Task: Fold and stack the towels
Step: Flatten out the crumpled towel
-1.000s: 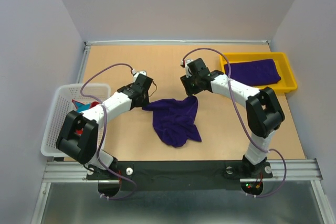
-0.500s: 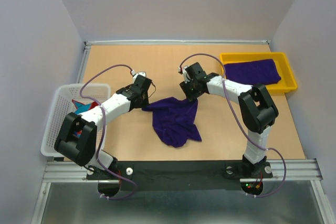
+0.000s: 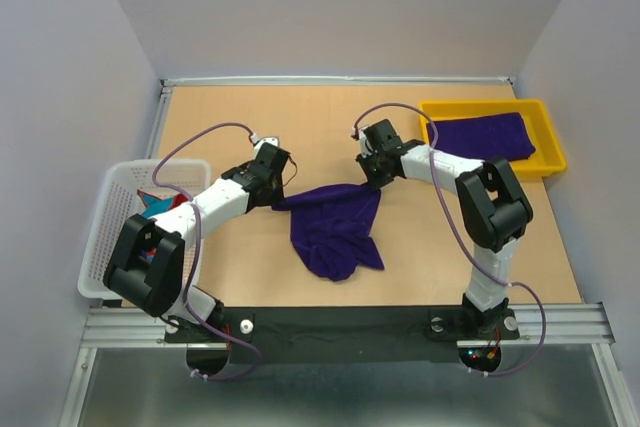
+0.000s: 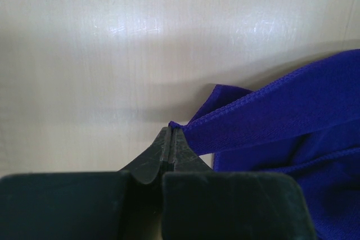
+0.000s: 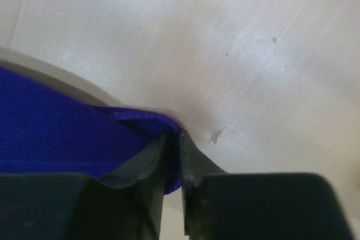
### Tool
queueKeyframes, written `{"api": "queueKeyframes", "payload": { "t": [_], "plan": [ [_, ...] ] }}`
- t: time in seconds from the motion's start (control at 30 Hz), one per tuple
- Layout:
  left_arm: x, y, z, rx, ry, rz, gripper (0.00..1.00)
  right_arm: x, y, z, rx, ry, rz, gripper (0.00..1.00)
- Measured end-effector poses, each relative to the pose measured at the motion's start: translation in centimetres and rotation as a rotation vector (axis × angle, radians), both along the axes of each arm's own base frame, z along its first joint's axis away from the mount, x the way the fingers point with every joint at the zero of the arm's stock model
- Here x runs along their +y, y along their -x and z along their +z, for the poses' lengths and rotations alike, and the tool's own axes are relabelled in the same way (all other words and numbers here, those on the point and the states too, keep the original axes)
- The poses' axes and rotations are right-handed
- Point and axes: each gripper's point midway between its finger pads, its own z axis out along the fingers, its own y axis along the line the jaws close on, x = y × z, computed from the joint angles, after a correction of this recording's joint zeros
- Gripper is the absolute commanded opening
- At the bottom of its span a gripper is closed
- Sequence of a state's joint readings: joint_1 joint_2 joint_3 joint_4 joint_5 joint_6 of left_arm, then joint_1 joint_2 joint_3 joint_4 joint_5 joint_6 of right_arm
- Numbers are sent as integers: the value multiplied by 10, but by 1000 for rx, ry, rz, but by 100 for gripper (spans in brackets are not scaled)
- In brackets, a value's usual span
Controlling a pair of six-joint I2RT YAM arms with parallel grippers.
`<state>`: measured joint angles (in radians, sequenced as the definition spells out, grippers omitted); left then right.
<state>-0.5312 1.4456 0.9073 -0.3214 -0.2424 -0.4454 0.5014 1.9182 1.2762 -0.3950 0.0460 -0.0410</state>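
A deep purple towel (image 3: 335,227) lies crumpled in the middle of the table, its top edge stretched between both grippers. My left gripper (image 3: 278,202) is shut on the towel's left corner; in the left wrist view its jaws (image 4: 170,129) pinch the hem of the towel (image 4: 281,116). My right gripper (image 3: 375,185) holds the right corner; in the right wrist view purple cloth (image 5: 56,122) runs between the nearly closed fingers of the gripper (image 5: 172,134). A second purple towel (image 3: 480,135) lies folded in the yellow tray (image 3: 490,105). A red towel (image 3: 158,202) with light-blue marks sits in the basket.
The white mesh basket (image 3: 110,237) stands at the left edge of the table, beside the left arm. The yellow tray sits at the back right corner. Walls close in the table at the back and on both sides.
My right gripper has closed on the towel's right corner and shifted slightly to the right. The towel's top edge is now drawn straighter. The left gripper has stayed in place.
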Motion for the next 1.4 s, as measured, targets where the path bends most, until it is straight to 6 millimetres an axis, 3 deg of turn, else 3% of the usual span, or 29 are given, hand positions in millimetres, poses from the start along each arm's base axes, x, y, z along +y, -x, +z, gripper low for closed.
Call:
{"api": "queueKeyframes", "payload": {
  "t": [0.07,0.1,0.33,0.47,0.6,0.63,0.7,0.73,0.8,0.87,0.93,0.97,1.0,1.13,1.3,1.4],
  "plan": [
    [0,0,0,-1,1,0,0,2,0,0,1,-10,5,9],
    [0,0,0,-2,1,0,0,3,0,0,3,-14,8,1],
    [-1,-1,2,0,-2,-6,0,-4,-4,10,-26,0,-29,1],
    [-10,-22,30,-45,6,-6,0,-19,-17,65,-159,-16,-133,1],
    [-16,-45,65,-152,39,24,0,-31,-25,157,-371,-135,-248,1],
    [-15,-45,65,-158,49,28,0,-36,-23,178,-418,-174,-275,1],
    [-13,-39,51,-136,68,34,0,-38,-15,190,-449,-240,-306,1],
    [-13,-36,44,-121,72,32,0,-37,-11,187,-441,-258,-312,3],
    [-8,-15,9,-33,72,26,0,-33,10,156,-345,-295,-320,6],
    [-4,6,-18,52,65,19,0,-31,34,109,-211,-292,-322,11],
    [-2,21,-36,113,67,10,0,-34,64,64,-61,-264,-322,18],
    [-3,27,-41,135,72,5,0,-33,74,54,-16,-260,-314,21],
    [-5,29,-43,144,76,-2,0,-33,84,44,34,-254,-305,31],
    [-16,31,-42,130,102,-28,0,-21,100,48,110,-287,-212,40],
    [-15,47,-53,149,115,-32,0,-4,80,89,34,-304,-79,43],
    [-14,50,-53,144,125,-26,0,3,72,103,-11,-299,-22,47]
  ]
}}
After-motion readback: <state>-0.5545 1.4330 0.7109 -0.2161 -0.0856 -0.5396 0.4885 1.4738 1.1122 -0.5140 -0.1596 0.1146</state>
